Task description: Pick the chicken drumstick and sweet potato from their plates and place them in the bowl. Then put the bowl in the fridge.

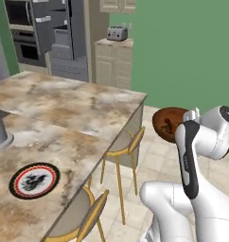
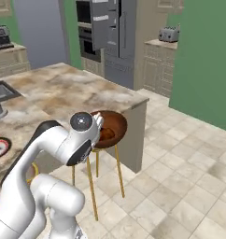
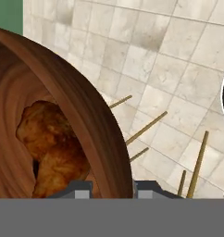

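Wood-grained, round dark reddish-brown bowl [image 3: 93,125] hangs in the air beside the marble-patterned island counter [image 1: 64,113], above the tiled floor, its rim pinched between the closed fingers of the gripper [image 3: 113,189]. Inside lie lumpy golden-brown food pieces [image 3: 49,148]; which is the drumstick and which the sweet potato I cannot tell. A flat black-rimmed plate with a red ring [image 1: 34,180] sits on the counter. Across the room, the grey steel fridge [image 2: 116,39] stands with a door ajar.

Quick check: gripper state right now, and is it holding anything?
Gripper: shut on the rim of the wooden bowl, carried in the air beside the counter, food inside.
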You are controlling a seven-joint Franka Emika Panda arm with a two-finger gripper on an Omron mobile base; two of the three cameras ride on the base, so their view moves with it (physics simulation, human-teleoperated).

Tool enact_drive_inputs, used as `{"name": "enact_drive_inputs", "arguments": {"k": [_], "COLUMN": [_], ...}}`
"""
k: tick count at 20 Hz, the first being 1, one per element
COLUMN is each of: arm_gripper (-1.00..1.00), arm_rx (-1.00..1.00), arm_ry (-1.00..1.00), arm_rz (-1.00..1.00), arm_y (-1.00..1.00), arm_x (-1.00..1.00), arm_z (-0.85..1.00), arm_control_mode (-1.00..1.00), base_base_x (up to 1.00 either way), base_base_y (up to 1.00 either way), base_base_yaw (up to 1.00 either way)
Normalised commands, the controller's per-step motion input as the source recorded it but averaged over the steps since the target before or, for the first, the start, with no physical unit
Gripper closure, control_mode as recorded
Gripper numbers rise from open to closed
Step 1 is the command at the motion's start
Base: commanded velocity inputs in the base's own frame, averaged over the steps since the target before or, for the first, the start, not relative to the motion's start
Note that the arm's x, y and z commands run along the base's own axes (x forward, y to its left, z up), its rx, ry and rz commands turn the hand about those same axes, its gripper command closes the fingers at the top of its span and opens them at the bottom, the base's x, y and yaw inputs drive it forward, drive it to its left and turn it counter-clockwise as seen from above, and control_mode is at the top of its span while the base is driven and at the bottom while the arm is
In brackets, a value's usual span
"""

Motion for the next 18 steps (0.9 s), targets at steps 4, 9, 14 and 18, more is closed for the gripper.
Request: {"name": "enact_drive_inputs", "arguments": {"k": [4,9,14,18], "arm_gripper": [1.0,1.0,1.0,1.0], "arm_rx": [0.0,0.0,0.0,0.0], "arm_ry": [0.0,0.0,0.0,0.0], "arm_rz": [0.0,0.0,0.0,0.0], "arm_y": [0.0,0.0,0.0,0.0], "arm_x": [0.0,0.0,0.0,0.0], "arm_z": [0.0,0.0,0.0,0.0], "arm_control_mode": [1.0,1.0,1.0,1.0], "base_base_x": [0.27,0.75,0.94,0.94], "base_base_y": [-0.1,-0.06,-0.1,-0.11], "base_base_yaw": [-0.59,-0.17,0.0,0.0]}}
